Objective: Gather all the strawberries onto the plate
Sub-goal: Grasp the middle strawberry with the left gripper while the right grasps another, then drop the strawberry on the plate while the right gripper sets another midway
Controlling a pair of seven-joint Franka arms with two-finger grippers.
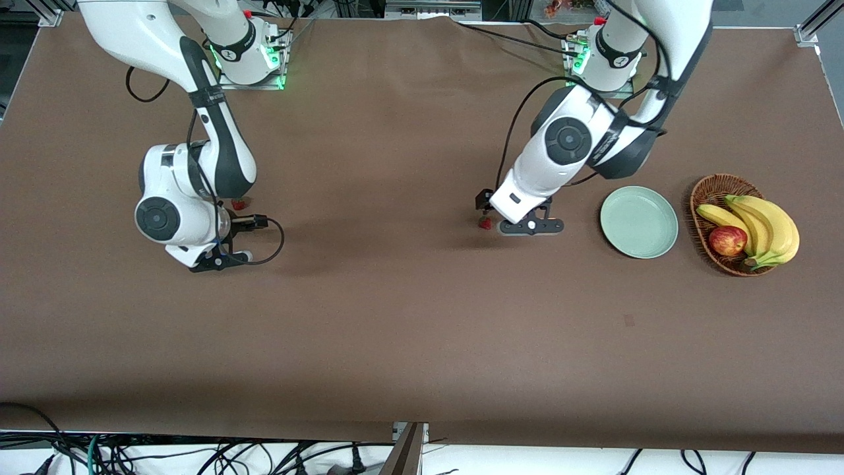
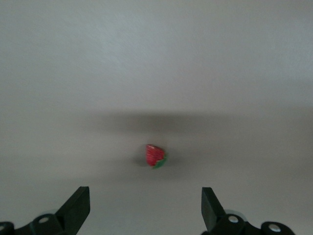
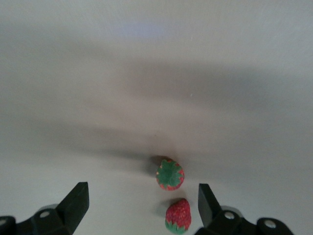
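- Front view: pale green plate (image 1: 639, 221), round, shallow and smooth, lying bare on the brown counter (image 1: 395, 330) beside a woven wicker basket (image 1: 705, 191) of bananas (image 1: 758, 227) and an apple (image 1: 727, 240); no berry in it, so all collecting left to do.
- Same view: left hand (image 1: 491, 214) high over one strawberry (image 1: 485, 223), between mid-counter and the plate; right hand (image 1: 227, 254) low at the right arm's end, another strawberry (image 1: 239, 204) peeking from under that arm.
- Left wrist view: left hand's fingers (image 2: 78, 205) spread wide, holding nothing; one small red berry (image 2: 155, 156) with a green top resting on the matte cloth between and ahead of them.
- Right wrist view: right hand's fingers (image 3: 76, 203) likewise wide apart and empty; two dimpled berries close together, one (image 3: 169, 174) showing its leafy green cap, the other (image 3: 177, 216) nearer the fingers.
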